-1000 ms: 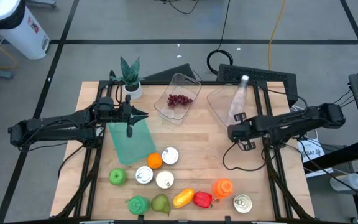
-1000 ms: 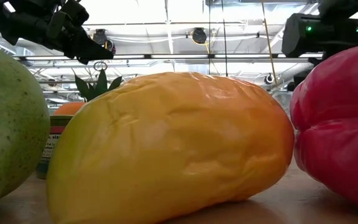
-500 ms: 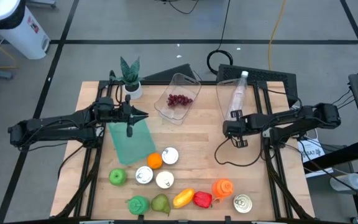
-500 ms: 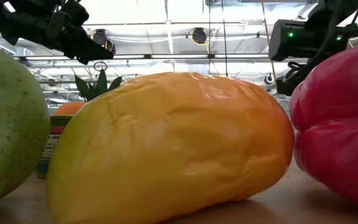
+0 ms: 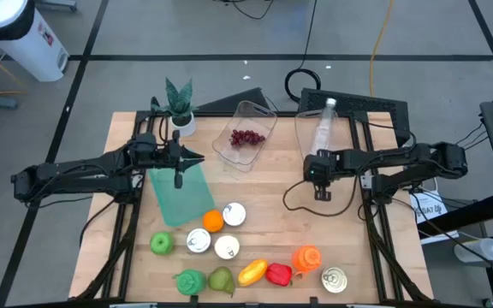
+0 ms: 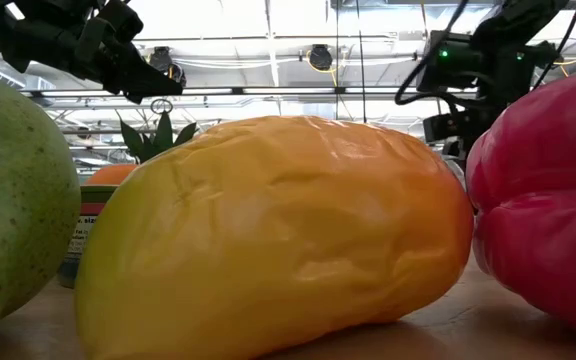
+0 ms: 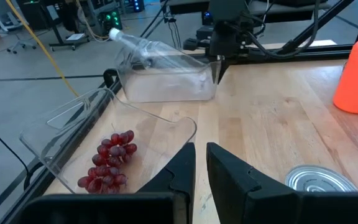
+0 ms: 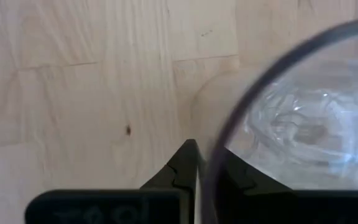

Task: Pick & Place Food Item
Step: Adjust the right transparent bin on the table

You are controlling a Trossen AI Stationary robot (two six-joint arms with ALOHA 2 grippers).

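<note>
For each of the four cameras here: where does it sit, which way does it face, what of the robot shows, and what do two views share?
High view: overhead, straight down on the table; both arms, left hand, right hand.
Low view: tabletop level, behind the yellow fruit; arms overhead.
Left wrist view: faces across the table; own shut fingers at the bottom.
Right wrist view: faces down; own fingers pinch a clear container rim.
Shared: left wrist and high views both show the grapes and the right arm at that container.

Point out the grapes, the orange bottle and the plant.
grapes (image 5: 246,137), high view, middle of the bunch
orange bottle (image 5: 307,258), high view, its body
plant (image 5: 179,97), high view, its leaves
</note>
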